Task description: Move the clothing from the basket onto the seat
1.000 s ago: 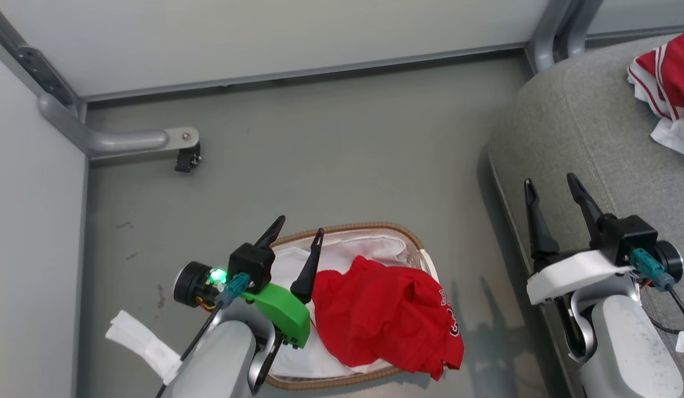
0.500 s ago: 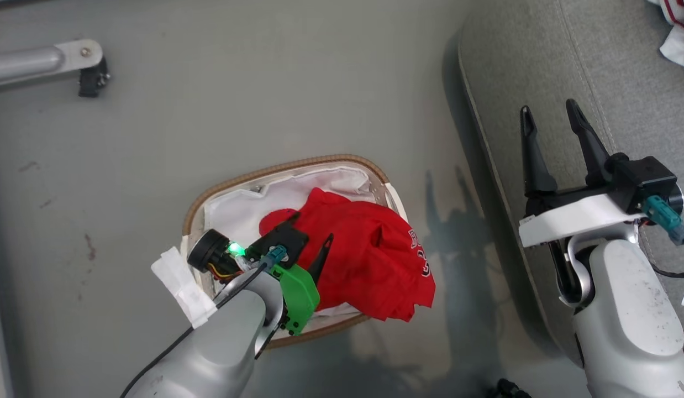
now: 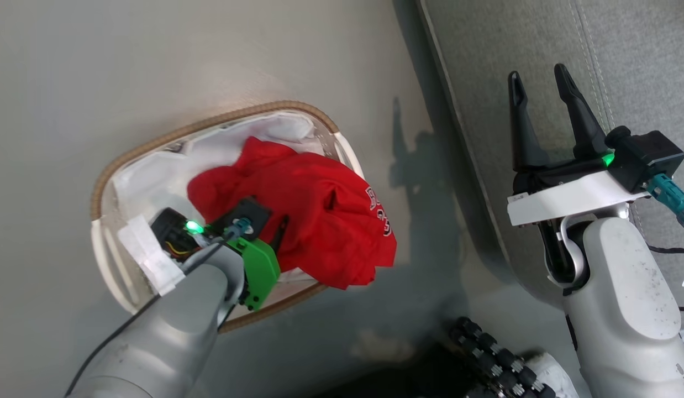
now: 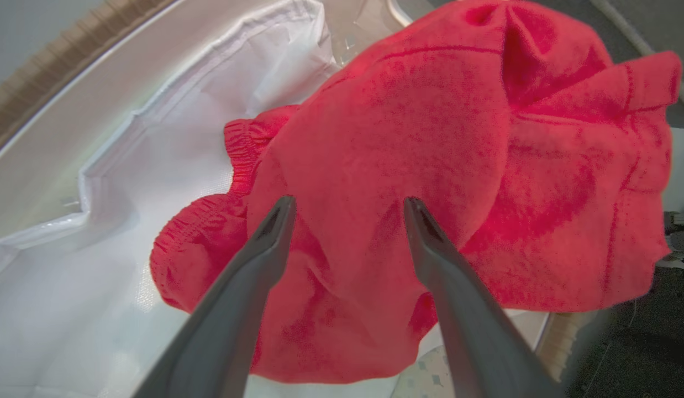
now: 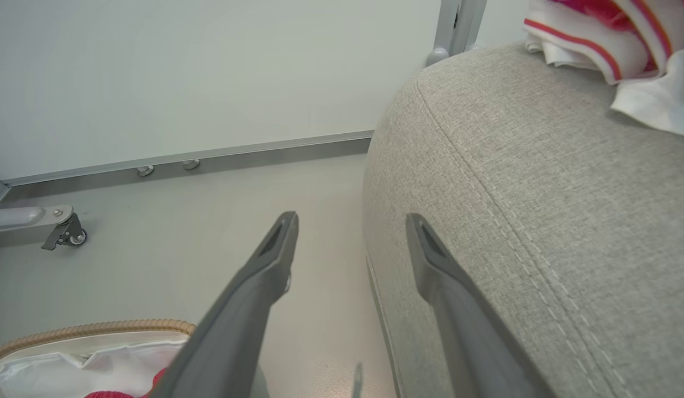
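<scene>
A crumpled red garment [image 3: 320,210] with white lettering lies in the white basket [image 3: 171,131], spilling over its right rim. My left gripper [image 3: 267,235] reaches down into the basket. In the left wrist view it [image 4: 347,202] is open, one fingertip on each side of a fold of the red cloth [image 4: 441,143], at or just above its surface. My right gripper [image 3: 535,80] hangs open and empty over the edge of the grey seat [image 3: 546,38]. A second red garment with white striped trim [image 5: 613,38] lies on the seat [image 5: 513,193].
The white fabric liner [image 4: 99,221] covers the inside of the basket. Grey floor [image 3: 154,55] surrounds the basket and a narrow strip separates it from the seat. A castor foot [image 5: 66,235] stands by the wall. A dark ribbed part of my base [image 3: 496,359] is at the bottom.
The head camera has swung down and right, shifting the whole picture. My left gripper has dropped from above the basket's left side down onto the red garment. The right gripper stays open.
</scene>
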Controlling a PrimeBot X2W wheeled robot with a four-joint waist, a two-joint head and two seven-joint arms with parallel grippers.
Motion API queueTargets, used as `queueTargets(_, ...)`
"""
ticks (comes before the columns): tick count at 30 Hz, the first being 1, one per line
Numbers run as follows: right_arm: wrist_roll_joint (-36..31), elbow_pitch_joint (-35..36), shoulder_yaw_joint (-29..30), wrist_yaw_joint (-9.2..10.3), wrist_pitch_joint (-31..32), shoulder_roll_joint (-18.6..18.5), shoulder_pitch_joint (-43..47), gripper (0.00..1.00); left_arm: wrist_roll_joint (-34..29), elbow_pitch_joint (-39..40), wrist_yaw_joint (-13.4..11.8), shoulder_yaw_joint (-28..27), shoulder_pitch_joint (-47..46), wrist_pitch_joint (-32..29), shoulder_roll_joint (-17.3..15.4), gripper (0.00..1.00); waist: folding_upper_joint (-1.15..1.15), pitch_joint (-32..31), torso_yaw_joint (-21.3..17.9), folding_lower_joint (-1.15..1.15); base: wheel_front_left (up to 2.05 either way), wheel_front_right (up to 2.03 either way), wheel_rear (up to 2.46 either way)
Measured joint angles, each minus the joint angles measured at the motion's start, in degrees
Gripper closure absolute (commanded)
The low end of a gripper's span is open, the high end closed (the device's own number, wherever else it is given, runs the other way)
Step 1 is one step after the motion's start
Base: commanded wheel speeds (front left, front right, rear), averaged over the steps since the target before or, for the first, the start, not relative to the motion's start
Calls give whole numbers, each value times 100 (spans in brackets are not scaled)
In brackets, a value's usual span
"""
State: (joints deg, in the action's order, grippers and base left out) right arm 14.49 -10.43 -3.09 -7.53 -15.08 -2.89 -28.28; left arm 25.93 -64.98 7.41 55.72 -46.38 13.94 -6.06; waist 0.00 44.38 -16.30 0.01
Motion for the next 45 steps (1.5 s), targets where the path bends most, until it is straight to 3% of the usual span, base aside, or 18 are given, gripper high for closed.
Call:
queueTargets(7,138,63,-104,0,0,3,-62,0,347,-191,0,85,-238,-62,-80,0,0,479,-313,0,0,0,0)
queueTargets(8,162,68,-119,0,0,3,-64,0,412,-202,0,107,-249,-104,-82,4,0,532,-355,0,0,0,0)
queueTargets(9,169,70,-127,0,0,3,-64,0,469,-213,0,140,-263,-133,-82,22,0,580,-396,0,0,0,0)
queueTargets(11,174,71,-146,0,0,3,-65,0,570,-222,0,182,-285,-186,-82,81,0,652,-462,0,0,0,0)
queueTargets(12,179,71,-155,0,0,3,-65,0,599,-226,0,212,-295,-221,-84,100,0,683,-493,0,0,0,0)
queueTargets(21,99,18,-94,0,0,7,-91,0,935,-234,0,387,-297,-136,-111,100,0,645,-486,0,0,0,0)
queueTargets(31,-335,-213,31,0,0,12,-8,0,1129,9,0,338,-86,86,37,100,0,31,-196,-1,0,0,0)
queueTargets(45,-1059,-542,354,0,-1,14,728,0,523,1912,-209,-836,947,119,-198,100,0,-1495,380,-1,0,0,0)
